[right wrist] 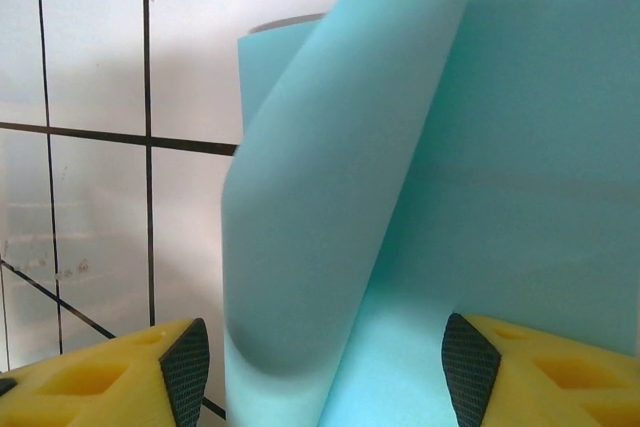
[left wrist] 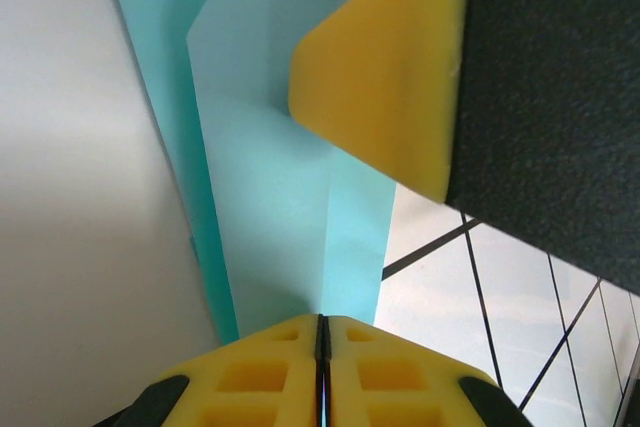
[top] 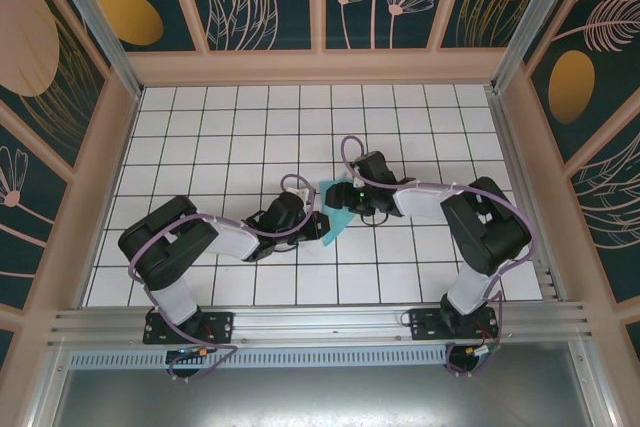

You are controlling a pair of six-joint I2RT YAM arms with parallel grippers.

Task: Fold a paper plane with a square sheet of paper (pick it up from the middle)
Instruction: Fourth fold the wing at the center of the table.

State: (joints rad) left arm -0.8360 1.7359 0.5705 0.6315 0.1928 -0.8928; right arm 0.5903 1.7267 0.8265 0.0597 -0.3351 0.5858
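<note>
Roughly at the middle of the table (top: 200,127), a touch nearer its near edge than its far one, sits the paper plane (top: 335,219), a small turquoise piece lying between the two arms. Up close it is several layers of blue paper (left wrist: 290,197) with a long crease running its length, the layers lying over a white tile and reaching toward a black grid line of the table (left wrist: 480,347). The left gripper (top: 314,219) comes in from the table's left half; its yellow pads (left wrist: 270,377) are pressed together with barely a seam between them, and the paper's narrow end runs straight into that seam, so it is clenched on the plane. The right gripper (top: 352,203) reaches in from the table's right half, and one of its yellow fingers (left wrist: 390,67) rests against the upper part of the paper. From its own camera, the right gripper (right wrist: 320,367) has its jaws standing well apart, released, with a tall flap of the paper (right wrist: 330,197) curling upward between them off the flat sheet, above the tiled table (right wrist: 90,77).
</note>
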